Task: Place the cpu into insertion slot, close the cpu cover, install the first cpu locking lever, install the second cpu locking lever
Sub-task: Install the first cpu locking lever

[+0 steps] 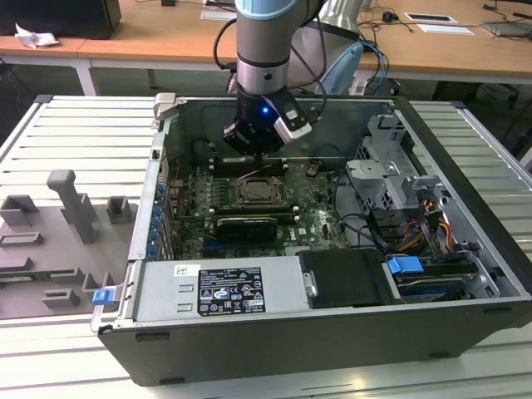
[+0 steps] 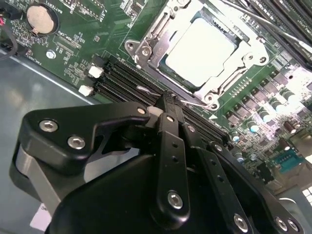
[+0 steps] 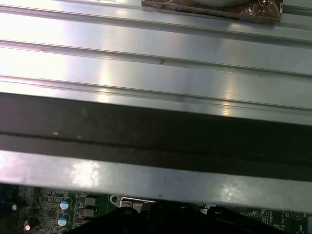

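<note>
In the second wrist view the cpu point(image 2: 197, 48) lies flat in the insertion slot point(image 2: 213, 100), its pale metal top showing. The cpu cover point(image 2: 161, 36) is down around it, framing the chip. A thin wire locking lever point(image 2: 146, 90) runs along the socket's edge nearest the gripper point(image 2: 165, 101). The gripper's narrow black fingers are shut together, their tips right at that lever. Another thin lever point(image 2: 273, 29) crosses beyond the socket's far side. In the exterior view the gripper point(image 1: 259, 154) hangs inside the open computer case, just behind the socket point(image 1: 258, 191).
Memory slots point(image 2: 122, 75) lie between gripper and socket, a coin battery point(image 2: 41, 17) further off. A black expansion card point(image 1: 241, 226), power supply point(image 1: 224, 291), drive cage point(image 1: 391, 174) and cables crowd the case. Grey fixtures point(image 1: 71, 208) stand at the exterior view's left.
</note>
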Tool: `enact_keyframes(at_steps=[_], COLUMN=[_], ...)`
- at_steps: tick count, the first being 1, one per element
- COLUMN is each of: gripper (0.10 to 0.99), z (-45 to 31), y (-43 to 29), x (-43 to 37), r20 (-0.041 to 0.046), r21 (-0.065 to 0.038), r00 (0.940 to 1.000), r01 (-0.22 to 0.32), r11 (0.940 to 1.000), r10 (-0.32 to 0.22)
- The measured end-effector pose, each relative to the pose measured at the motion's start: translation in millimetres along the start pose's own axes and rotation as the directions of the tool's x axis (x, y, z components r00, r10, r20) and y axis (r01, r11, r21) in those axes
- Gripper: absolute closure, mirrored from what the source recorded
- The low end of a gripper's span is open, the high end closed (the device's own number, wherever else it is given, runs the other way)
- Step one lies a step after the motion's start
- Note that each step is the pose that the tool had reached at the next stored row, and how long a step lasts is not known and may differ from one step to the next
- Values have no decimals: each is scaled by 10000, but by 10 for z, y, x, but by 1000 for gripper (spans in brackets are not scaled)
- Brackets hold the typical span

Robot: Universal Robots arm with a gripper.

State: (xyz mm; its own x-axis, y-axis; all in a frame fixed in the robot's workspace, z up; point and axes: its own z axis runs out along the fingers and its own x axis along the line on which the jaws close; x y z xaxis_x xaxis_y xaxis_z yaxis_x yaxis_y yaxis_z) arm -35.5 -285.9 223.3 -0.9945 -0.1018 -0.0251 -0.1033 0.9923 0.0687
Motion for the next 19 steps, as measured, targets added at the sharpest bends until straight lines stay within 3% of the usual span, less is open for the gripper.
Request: enact_keyframes(at_steps=[9, 14, 19], gripper=[980, 980, 980], z=[55, 65, 89], y=[-9, -11, -19], x=[-48, -64, -126], r20=[7, 36, 43], r21=[-3, -216, -218], r00=[10000, 10000, 9999], r01=[-1, -5, -99], r11=[10000, 9998, 9997], r10=[1, 6, 99])
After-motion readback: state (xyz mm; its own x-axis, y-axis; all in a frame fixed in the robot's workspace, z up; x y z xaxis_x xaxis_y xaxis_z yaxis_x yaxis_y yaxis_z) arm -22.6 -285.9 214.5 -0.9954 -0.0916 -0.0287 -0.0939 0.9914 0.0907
